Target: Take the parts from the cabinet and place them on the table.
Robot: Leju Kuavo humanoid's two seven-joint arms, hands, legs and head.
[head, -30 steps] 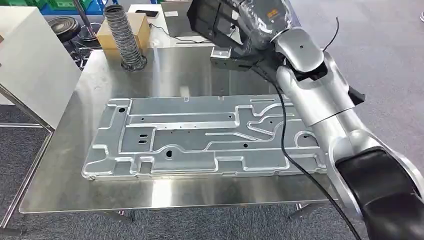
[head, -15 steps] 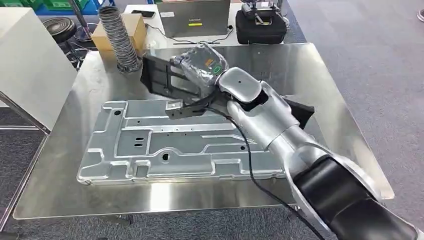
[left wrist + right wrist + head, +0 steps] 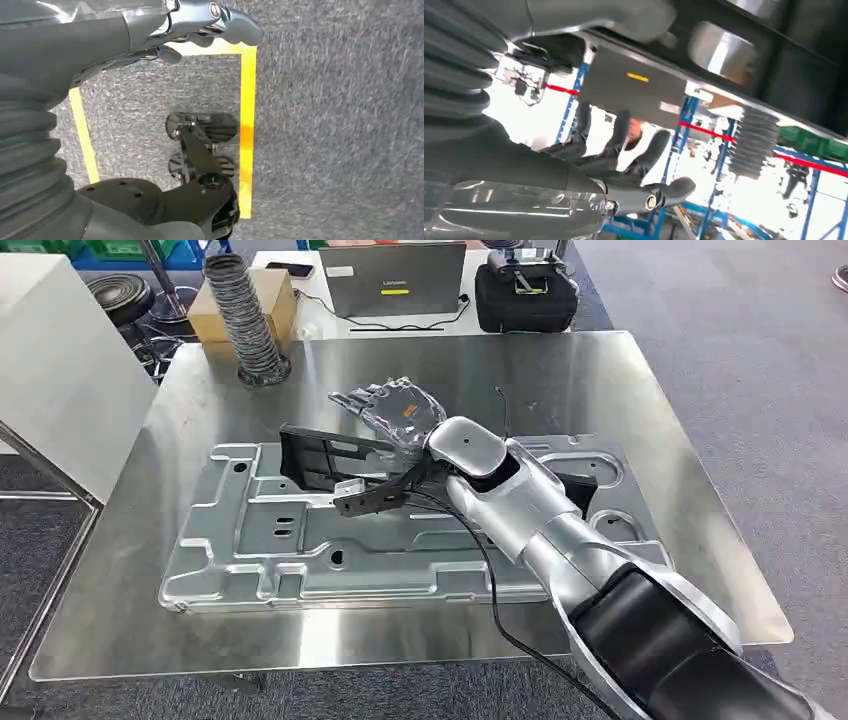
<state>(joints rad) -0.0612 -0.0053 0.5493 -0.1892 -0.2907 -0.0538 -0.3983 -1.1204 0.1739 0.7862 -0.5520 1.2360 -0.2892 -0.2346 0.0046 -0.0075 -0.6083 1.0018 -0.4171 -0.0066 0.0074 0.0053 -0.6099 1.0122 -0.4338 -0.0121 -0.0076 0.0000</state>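
A long black part (image 3: 312,458) lies across the big pressed metal plate (image 3: 260,540) on the steel table (image 3: 600,370). My right arm reaches over the plate. My right hand (image 3: 392,410), wrapped in clear plastic, is just beyond the part's far edge with its fingers spread, gripping nothing. In the right wrist view the black part (image 3: 784,55) runs past the thumb (image 3: 604,17), and the dark fingers (image 3: 624,145) stand apart from it. My left hand (image 3: 200,22) hangs over the carpeted floor and holds nothing.
At the table's far edge stand a ribbed grey hose (image 3: 245,320) and a cardboard box (image 3: 275,295). Beyond are a laptop (image 3: 395,280) and a black bag (image 3: 525,290). A white panel (image 3: 50,370) stands at the left. A black cable (image 3: 490,580) hangs from my right arm.
My right arm has swung in from the far right and lowered the black part onto the plate. Its fingers have spread off the part. The camera has also shifted.
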